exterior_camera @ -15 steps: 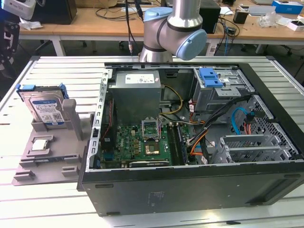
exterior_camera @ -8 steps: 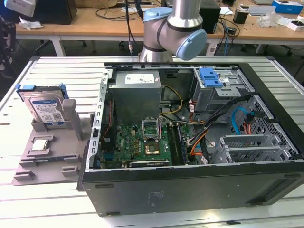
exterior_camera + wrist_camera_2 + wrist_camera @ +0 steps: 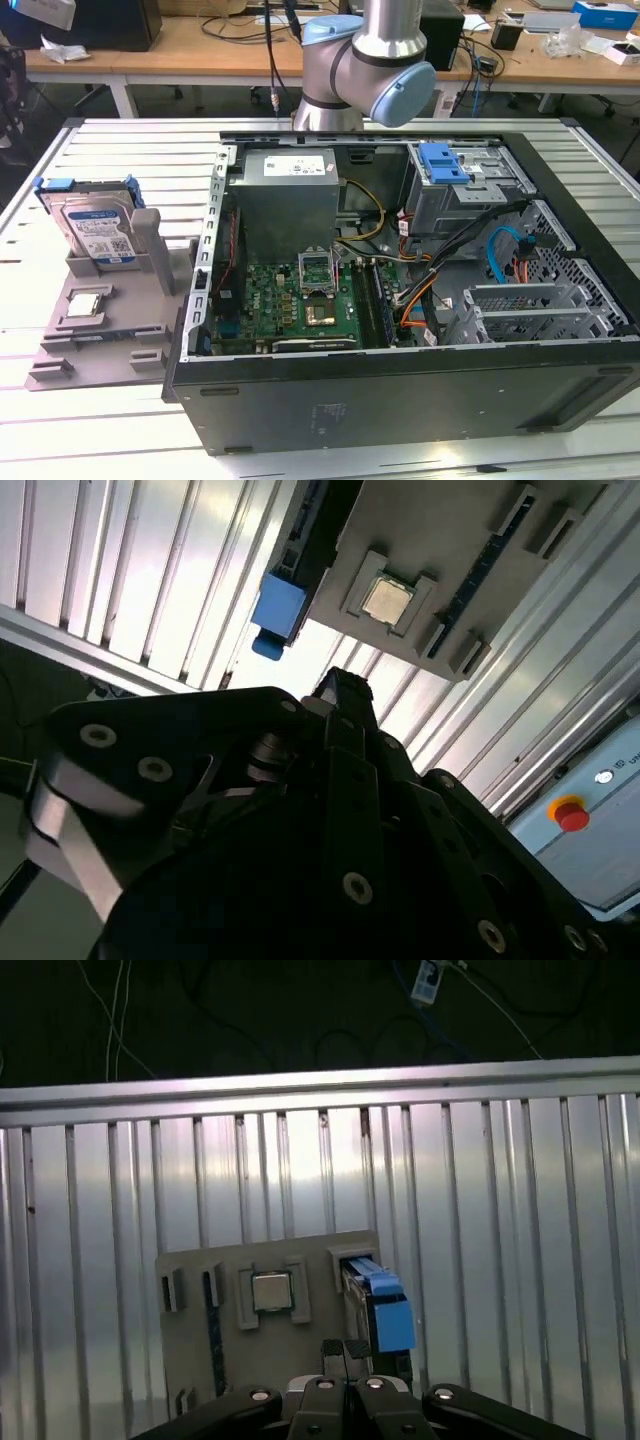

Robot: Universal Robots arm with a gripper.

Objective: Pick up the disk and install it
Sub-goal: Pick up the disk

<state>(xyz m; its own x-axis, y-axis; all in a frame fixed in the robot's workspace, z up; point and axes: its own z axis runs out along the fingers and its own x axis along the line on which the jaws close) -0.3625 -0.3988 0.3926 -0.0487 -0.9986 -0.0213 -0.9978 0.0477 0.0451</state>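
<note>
Gripper (image 3: 346,1348) closed, empty, clear of disk (image 3: 386,1312) standing upright in gray holder (image 3: 190,1340) on desk (image 3: 90,1260).

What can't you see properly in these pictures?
- Label on the disk: first wrist view, edge-on.
- Lower corner of the disk: exterior view, grey holder covers it.
- Top of the arm: exterior view, cut by edge.
- Part of the grey holder: second wrist view, pincer blocks it.

Disk (image 3: 95,228) shiny metal, blue plastic bracket (image 3: 84,184); matt grey plastic holder (image 3: 108,340).
</note>
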